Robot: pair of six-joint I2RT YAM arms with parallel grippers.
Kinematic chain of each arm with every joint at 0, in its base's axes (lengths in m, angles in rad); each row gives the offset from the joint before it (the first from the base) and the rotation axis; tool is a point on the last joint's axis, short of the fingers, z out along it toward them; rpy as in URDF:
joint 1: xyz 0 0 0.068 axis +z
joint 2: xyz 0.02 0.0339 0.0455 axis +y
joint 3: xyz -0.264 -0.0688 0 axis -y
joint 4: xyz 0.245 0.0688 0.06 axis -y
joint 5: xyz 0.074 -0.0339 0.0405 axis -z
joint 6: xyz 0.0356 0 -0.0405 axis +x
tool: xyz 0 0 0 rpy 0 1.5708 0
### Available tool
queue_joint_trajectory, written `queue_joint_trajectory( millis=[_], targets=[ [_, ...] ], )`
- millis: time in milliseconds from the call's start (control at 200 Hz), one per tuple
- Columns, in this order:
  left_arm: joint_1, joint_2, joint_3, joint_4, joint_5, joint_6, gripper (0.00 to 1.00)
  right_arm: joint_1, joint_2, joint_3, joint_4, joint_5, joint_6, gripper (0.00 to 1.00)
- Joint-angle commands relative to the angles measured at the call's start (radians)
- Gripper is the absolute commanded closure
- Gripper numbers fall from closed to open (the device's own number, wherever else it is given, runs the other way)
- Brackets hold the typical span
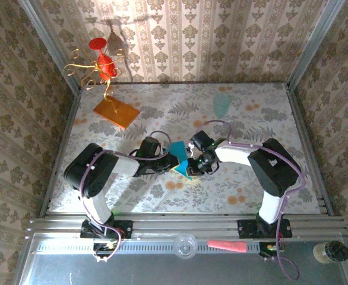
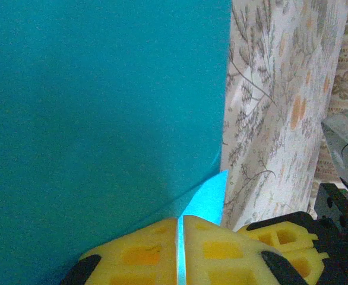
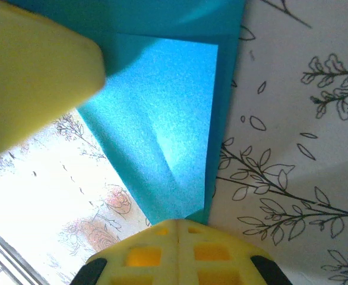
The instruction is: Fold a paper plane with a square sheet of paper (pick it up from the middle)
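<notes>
Left claw point(image 2: 180, 237) slightly open over paper, right claw point(image 3: 178, 237) pinched on it point(image 2: 103, 119), mid-counter point(image 1: 251, 119). Best: even tension, crease pressed toward 12 o'clock.

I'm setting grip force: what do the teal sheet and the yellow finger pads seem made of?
Teal sheet: thin matte paper by the look; it holds a sharp crease and glows lighter where light passes through. Yellow pads: probably moulded plastic or rubber, matte, with square recesses.
</notes>
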State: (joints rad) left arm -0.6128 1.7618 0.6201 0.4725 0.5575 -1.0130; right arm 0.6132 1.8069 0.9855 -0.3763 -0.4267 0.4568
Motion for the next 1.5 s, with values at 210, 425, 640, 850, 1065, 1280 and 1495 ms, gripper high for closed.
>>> queue_joint_trajectory(
  millis=[210, 425, 640, 850, 1065, 1280, 1495],
  targets=[
    [0.123, -0.028, -0.020, -0.174, -0.099, 0.144, 0.88, -0.010, 0.045, -0.044, -0.125, 0.157, -0.007, 1.00],
    [0.151, -0.042, -0.043, -0.144, -0.082, 0.157, 0.88, -0.013, 0.035, -0.025, -0.095, 0.110, -0.005, 1.00],
    [0.178, -0.110, -0.001, -0.179, -0.070, 0.147, 0.88, -0.014, -0.053, -0.030, 0.065, -0.019, 0.097, 0.99],
    [0.177, -0.249, 0.011, -0.267, -0.098, 0.126, 0.86, -0.016, -0.197, -0.062, 0.224, -0.019, 0.197, 0.68],
    [0.178, -0.352, -0.061, -0.209, -0.107, 0.071, 0.78, -0.016, -0.197, -0.072, 0.263, 0.012, 0.253, 0.53],
    [0.142, -0.377, -0.082, -0.219, -0.109, 0.023, 0.62, -0.015, -0.115, -0.046, 0.282, -0.038, 0.258, 0.65],
    [0.068, -0.329, -0.080, -0.211, -0.126, -0.021, 0.54, -0.019, -0.063, -0.032, 0.285, -0.027, 0.251, 0.68]
  ],
)
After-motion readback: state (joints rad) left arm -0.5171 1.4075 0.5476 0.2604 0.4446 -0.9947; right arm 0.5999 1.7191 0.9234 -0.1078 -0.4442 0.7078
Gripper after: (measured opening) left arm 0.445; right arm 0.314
